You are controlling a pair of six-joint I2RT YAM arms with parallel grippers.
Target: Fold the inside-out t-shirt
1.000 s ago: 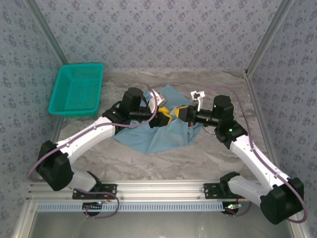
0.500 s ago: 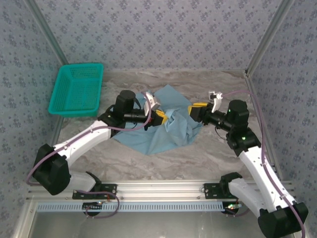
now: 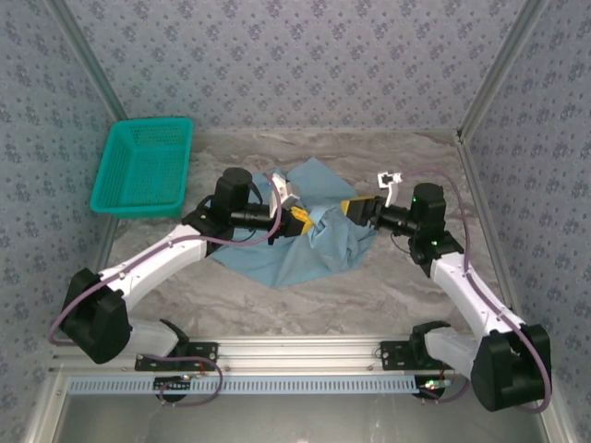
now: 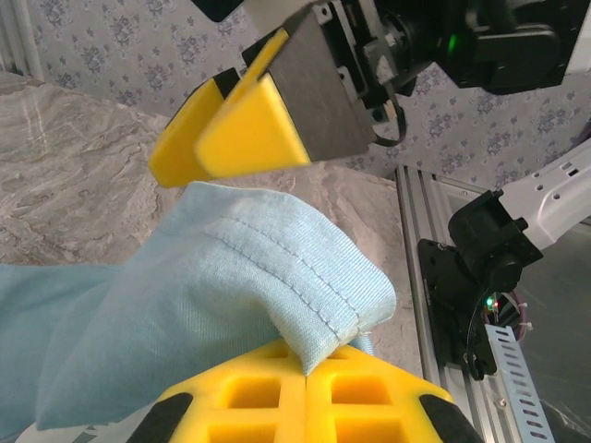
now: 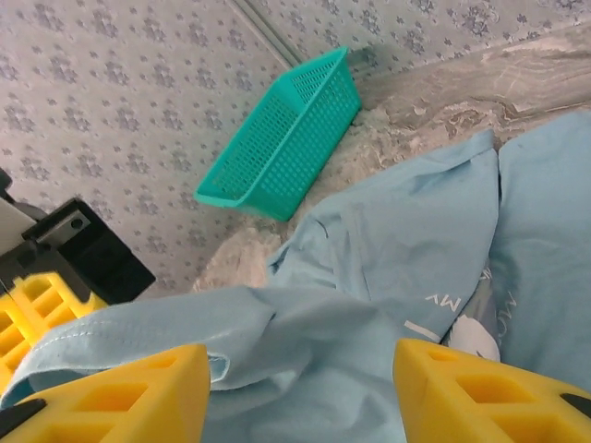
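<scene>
Sky-blue t-shirt (image 3: 316, 247), teal basket (image 3: 152, 123), grey-marbled table (image 3: 369, 295)

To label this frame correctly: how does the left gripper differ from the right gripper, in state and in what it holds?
The left gripper is shut, while the right gripper is open, its fingers far apart. The left gripper pinches a stitched hem of the t-shirt; the right gripper grips nothing, and cloth merely shows between its fingers. Both have yellow fingers and face each other over the shirt.

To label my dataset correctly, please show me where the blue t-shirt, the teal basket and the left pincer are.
t-shirt (image 3: 319, 251), top external view, flat cloth of its near part.
teal basket (image 3: 140, 173), top external view, bare mesh floor.
left pincer (image 3: 300, 220), top external view, between its yellow fingertips.
</scene>
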